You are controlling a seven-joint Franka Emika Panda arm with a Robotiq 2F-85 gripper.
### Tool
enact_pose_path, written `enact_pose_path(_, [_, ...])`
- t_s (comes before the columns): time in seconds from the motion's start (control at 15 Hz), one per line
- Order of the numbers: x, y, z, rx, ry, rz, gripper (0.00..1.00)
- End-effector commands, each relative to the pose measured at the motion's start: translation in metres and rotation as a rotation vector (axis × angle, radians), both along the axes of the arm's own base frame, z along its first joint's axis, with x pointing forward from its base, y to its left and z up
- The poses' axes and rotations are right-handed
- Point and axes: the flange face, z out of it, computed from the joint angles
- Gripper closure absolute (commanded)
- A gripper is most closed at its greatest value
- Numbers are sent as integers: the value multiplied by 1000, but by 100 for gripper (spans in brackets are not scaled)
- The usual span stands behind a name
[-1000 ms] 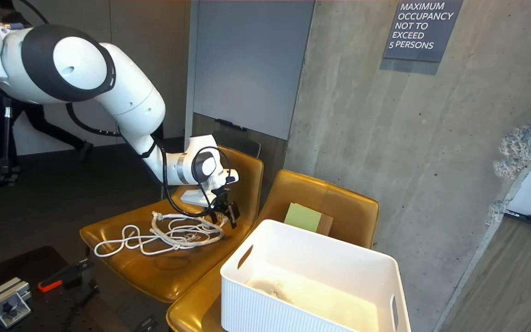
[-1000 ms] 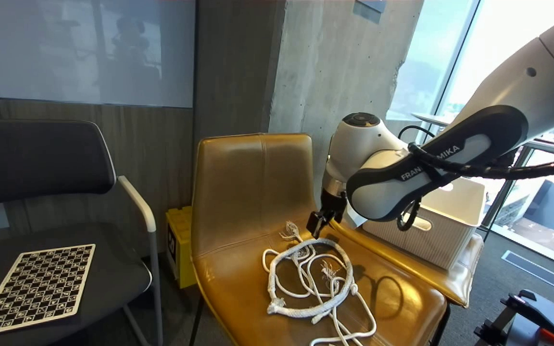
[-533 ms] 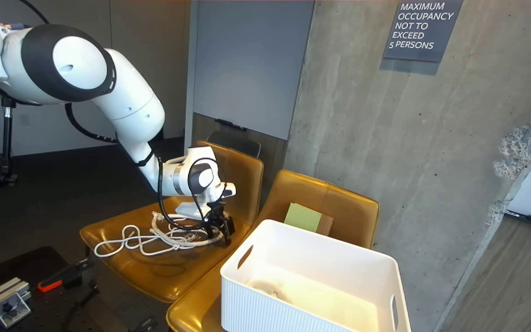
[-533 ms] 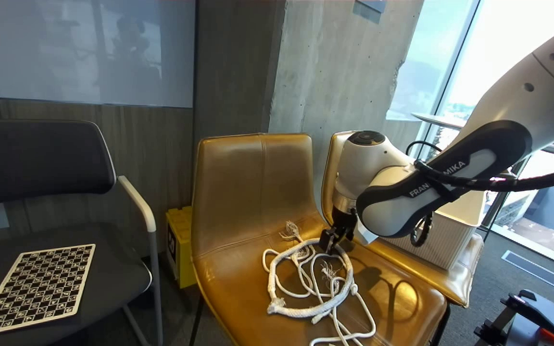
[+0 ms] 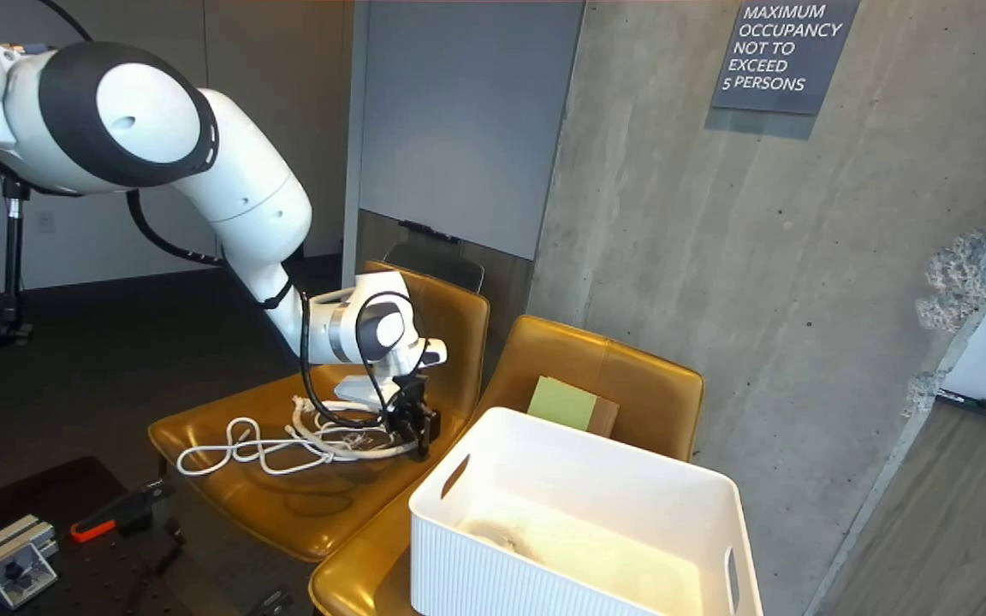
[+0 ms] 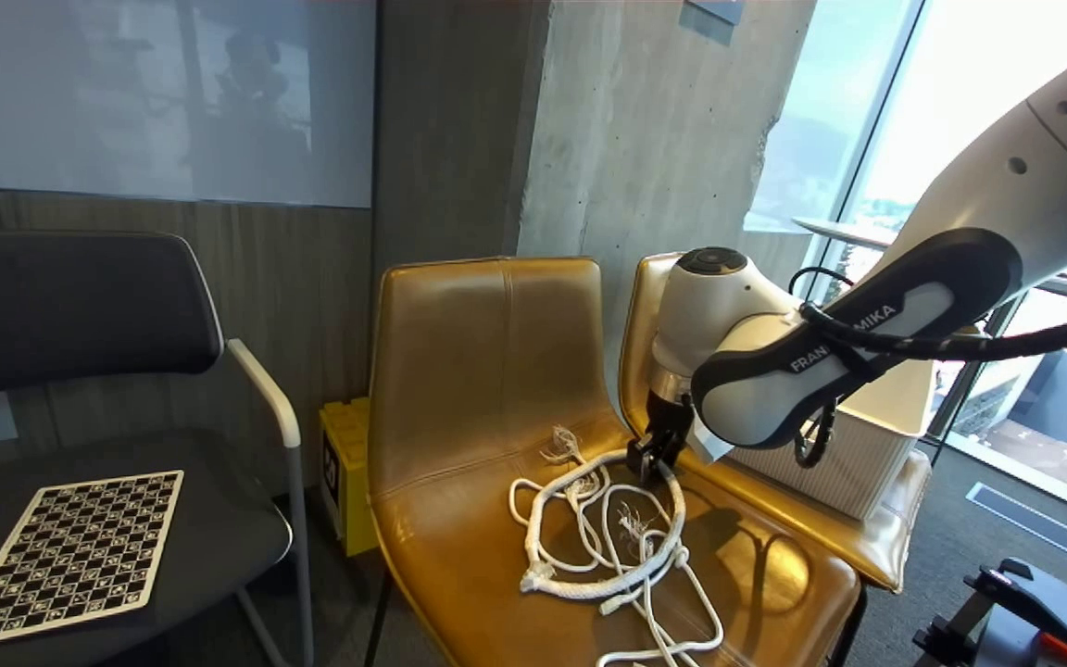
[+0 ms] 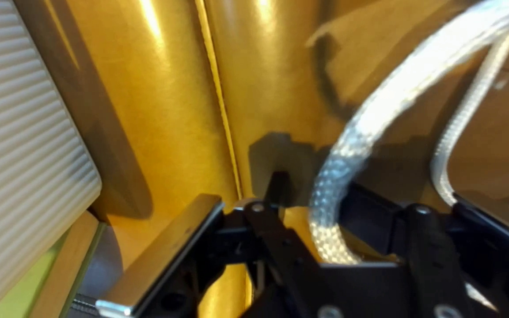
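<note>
- A thick braided white rope (image 7: 371, 117) lies curled on the seat of a gold chair (image 6: 459, 547), forming an oval loop instead of a straight line.
- The gripper (image 7: 320, 194) stands over the loop with its jaws partly apart; the rope passes between the fingertips (image 7: 278, 190), close against one and clear of the other, so it is unclamped.
- In the wrist view, this stretch rises from between the fingers, then bends toward the upper right.
- The loop's knobbly end (image 6: 536, 578) sits at its lower left in an exterior view, opposite the gripper.
- A thinner cord (image 7: 457, 126) tangles with it; an exterior view has it strung out leftward across the seat.
- Only the wrist view reveals the gap beside the rope.
- An exterior view looks into a white bin (image 5: 484, 565) on a second gold chair (image 5: 630, 368); the wrist view catches just its ribbed wall.
- A checkered board (image 6: 66, 556) appears only in an exterior view.
</note>
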Motion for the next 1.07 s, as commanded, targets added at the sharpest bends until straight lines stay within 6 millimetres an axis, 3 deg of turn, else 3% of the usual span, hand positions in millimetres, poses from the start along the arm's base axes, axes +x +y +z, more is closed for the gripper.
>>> enact_pose_path(0.0, [-2, 12, -2, -20, -3, 0, 99])
enact_pose_path(0.2, [-5, 31, 14, -40, -16, 22, 98])
enact_pose_path(0.33, [-15, 55, 34, -47, -34, 52, 98])
enact_pose_path(0.47, [-30, 84, 62, -46, -66, 91, 98])
enact_pose_path(0.67, [-46, 111, 113, -64, -132, 129, 98])
enact_pose_path(0.87, [-61, 115, 175, -67, -154, 141, 98])
enact_pose_path(1.0, [-63, 99, 219, -68, -172, 124, 98])
